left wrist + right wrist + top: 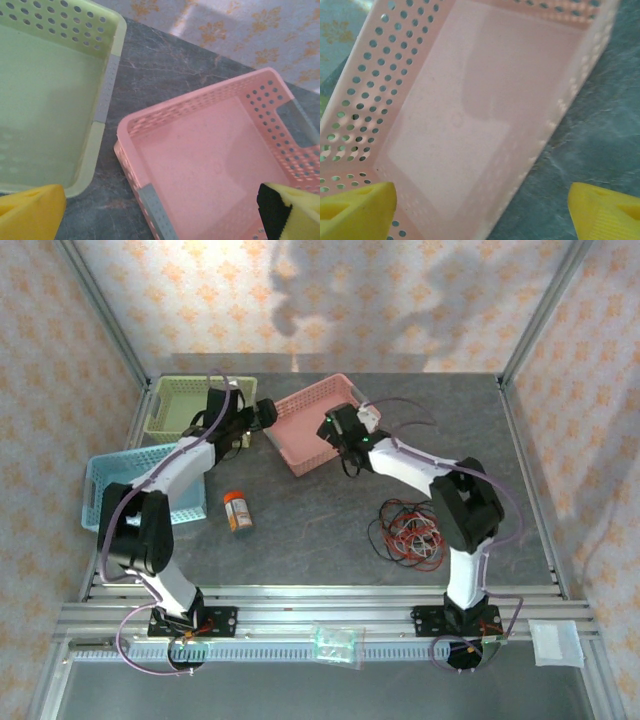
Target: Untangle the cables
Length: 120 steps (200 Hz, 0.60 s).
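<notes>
A pink perforated basket point(305, 402) was set at a slant on the grey marbled table point(300, 540). A green basket point(180, 405) was placed just beside it to the left, and a blue basket point(110, 480) nearer. A small orange bottle point(237, 510) was laid near the blue basket. A clear packet point(335, 643) was left on the front rail point(280, 625).

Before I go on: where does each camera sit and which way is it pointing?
Top external: above and behind both arms, looking down over them at the table and cables.
Left wrist: on the left arm, looking down at the green basket and pink basket; left gripper fingers show.
Right wrist: looking down into the pink basket; right gripper fingers show.
Shared: all three see the pink basket.
</notes>
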{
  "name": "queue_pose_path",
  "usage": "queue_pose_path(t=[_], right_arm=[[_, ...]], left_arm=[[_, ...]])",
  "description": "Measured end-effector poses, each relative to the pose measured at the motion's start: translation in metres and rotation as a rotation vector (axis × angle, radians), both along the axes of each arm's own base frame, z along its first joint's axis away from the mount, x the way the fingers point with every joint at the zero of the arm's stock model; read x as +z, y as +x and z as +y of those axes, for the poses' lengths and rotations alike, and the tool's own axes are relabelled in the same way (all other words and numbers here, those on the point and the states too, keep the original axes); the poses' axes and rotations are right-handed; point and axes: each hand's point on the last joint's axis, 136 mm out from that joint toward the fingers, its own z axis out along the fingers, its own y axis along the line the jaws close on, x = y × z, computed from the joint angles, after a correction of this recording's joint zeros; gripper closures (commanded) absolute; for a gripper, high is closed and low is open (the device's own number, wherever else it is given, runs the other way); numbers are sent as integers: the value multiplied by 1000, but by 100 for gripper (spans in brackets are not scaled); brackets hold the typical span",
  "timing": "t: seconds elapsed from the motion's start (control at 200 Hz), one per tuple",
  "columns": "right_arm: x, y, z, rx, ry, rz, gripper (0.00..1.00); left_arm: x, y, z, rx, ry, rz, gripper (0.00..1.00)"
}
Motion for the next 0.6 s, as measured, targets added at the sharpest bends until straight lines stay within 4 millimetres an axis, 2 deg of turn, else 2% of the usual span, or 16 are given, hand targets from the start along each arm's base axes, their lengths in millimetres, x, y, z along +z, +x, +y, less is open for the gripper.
queue_pose_path(t=[0.145,0.275,0.431,0.601], right_arm=[[-18,10,10,-2,-31,38,16],[-39,8,7,-3,-75,92,21],[-45,11,8,-1,-111,117,38],[-41,14,4,-5,-145,109,56]], left_arm=[[8,-12,-7,-30,-24,-28,1],[1,-19,-10,-43,-26,-18,1],[-4,-24,-24,-75,-24,-6,1],[-6,-25,-51,-126,-15,-3,1]])
